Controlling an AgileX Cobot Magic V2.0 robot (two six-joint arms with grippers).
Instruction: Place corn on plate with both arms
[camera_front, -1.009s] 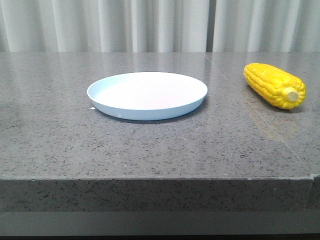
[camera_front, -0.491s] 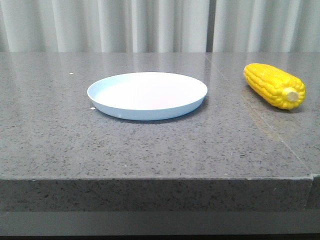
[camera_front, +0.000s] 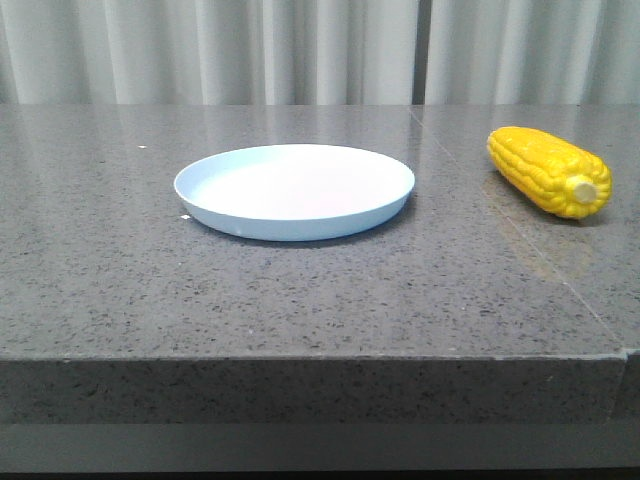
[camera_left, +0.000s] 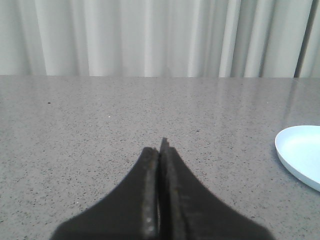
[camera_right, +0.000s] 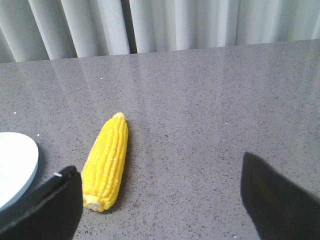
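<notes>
Two things rest on the grey table (camera_front: 300, 300): plate (camera_front: 294, 190), and corn (camera_front: 549, 171) well to its right; left gripper (camera_left: 160, 150) pressed together, empty; right gripper (camera_right: 160, 197) spread wide, seemingly above the tabletop.

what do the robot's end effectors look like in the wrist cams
Both are matte black. The left end effector shows two flat fingers tapering to a point, with rough, pitted inner edges. The right end effector shows two broad angular black fingertips. No cables or markings visible.

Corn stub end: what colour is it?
Pale yellow against the bright yellow kernels of the corn, clearest in the front view.
</notes>
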